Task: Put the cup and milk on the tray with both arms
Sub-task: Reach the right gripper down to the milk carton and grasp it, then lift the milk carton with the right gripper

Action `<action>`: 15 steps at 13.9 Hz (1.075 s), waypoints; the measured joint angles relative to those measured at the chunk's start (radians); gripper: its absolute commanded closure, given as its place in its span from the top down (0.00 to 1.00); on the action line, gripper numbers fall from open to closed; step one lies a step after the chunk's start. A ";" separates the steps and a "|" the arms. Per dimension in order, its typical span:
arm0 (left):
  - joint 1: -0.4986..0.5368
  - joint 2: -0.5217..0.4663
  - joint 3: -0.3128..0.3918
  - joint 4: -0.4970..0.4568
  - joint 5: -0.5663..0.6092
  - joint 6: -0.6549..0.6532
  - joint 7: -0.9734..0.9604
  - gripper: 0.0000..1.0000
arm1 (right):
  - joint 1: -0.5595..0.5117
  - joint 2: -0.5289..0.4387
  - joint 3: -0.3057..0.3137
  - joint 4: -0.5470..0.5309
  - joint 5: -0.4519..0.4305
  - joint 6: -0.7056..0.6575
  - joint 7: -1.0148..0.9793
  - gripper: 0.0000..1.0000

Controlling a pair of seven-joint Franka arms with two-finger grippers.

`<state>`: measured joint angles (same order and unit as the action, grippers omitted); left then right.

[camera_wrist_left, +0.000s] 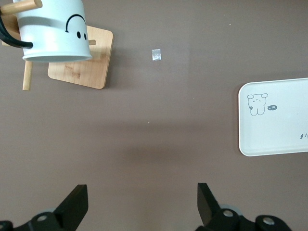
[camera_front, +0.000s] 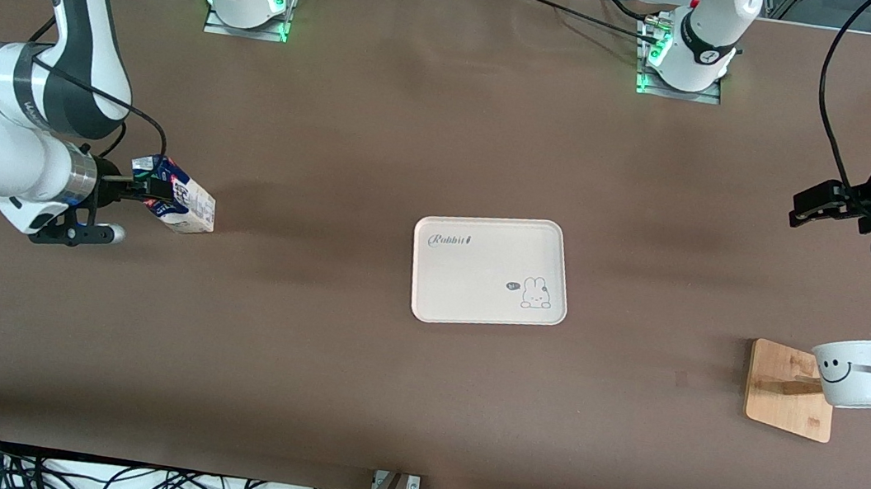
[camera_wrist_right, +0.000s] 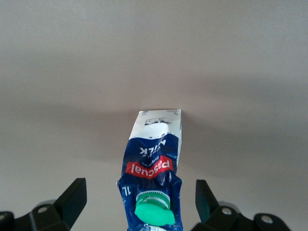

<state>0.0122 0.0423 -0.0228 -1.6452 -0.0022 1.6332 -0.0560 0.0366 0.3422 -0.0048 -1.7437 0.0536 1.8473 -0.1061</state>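
Front view: right claw (camera_front: 146, 188) wide open around the milk (camera_front: 187, 203), left claw (camera_front: 810, 206) open over bare desk (camera_front: 384, 122).

- A wooden rack (camera_front: 791, 392), a flat light-wood base with pegs sticking out, stands on the brown table (camera_front: 350, 400) toward the left arm's end.
- A small pale scrap (camera_wrist_left: 156, 55) lies on the table near the rack.
- Black cables (camera_front: 123, 484) tangle along the table's edge nearest the front camera.

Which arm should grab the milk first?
Right. Its open gripper already straddles the milk, fingers either side of the cap end. The left gripper, also open, hangs over bare table near the cup on its rack.
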 measured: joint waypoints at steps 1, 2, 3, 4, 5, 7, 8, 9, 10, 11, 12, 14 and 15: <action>0.000 0.000 0.000 0.000 0.000 0.000 0.000 1.00 | 0.000 -0.007 0.000 -0.019 0.000 0.017 -0.013 1.00; 0.000 0.000 0.000 0.000 0.000 0.000 0.000 1.00 | 0.000 -0.012 0.000 -0.036 0.000 0.035 -0.031 1.00; 0.000 0.000 0.000 0.000 0.000 0.000 0.000 1.00 | 0.000 -0.014 0.000 -0.051 0.000 0.048 -0.045 1.00; 0.000 0.001 0.000 0.000 0.000 0.000 0.000 1.00 | 0.000 -0.014 -0.001 -0.062 0.000 0.058 -0.061 1.00; 0.000 0.001 0.000 0.000 0.000 0.000 0.000 1.00 | 0.000 -0.014 -0.004 -0.068 0.000 0.061 -0.073 1.00; 0.000 0.001 0.000 0.000 0.000 0.000 0.000 1.00 | -0.001 -0.014 -0.008 -0.076 0.000 0.062 -0.090 1.00; 0.000 0.001 0.000 0.000 0.000 0.000 0.000 1.00 | -0.001 -0.014 -0.009 -0.079 0.000 0.061 -0.094 1.00; 0.000 0.001 0.000 0.000 0.000 0.000 0.000 1.00 | -0.002 -0.014 -0.009 -0.081 0.000 0.061 -0.095 1.00; 0.000 0.001 0.000 0.000 0.000 0.000 0.000 1.00 | -0.002 -0.015 -0.010 -0.084 0.000 0.061 -0.095 1.00; 0.000 0.001 0.000 0.000 0.000 0.000 0.000 1.00 | -0.002 -0.017 -0.010 -0.090 0.000 0.061 -0.095 1.00; 0.000 0.001 0.000 0.000 0.000 0.000 0.000 1.00 | -0.002 -0.020 -0.011 -0.097 0.000 0.061 -0.095 1.00; 0.000 0.001 0.000 0.000 0.000 0.000 0.000 1.00 | -0.003 -0.026 -0.017 -0.107 0.000 0.060 -0.095 1.00; 0.000 0.001 0.000 0.000 0.000 0.000 0.000 1.00 | -0.003 -0.027 -0.019 -0.108 0.000 0.060 -0.096 1.00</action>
<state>0.0122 0.0436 -0.0228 -1.6451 -0.0022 1.6332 -0.0560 0.0332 0.3151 -0.0236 -1.8521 0.0536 1.9071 -0.2021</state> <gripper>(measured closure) 0.000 0.000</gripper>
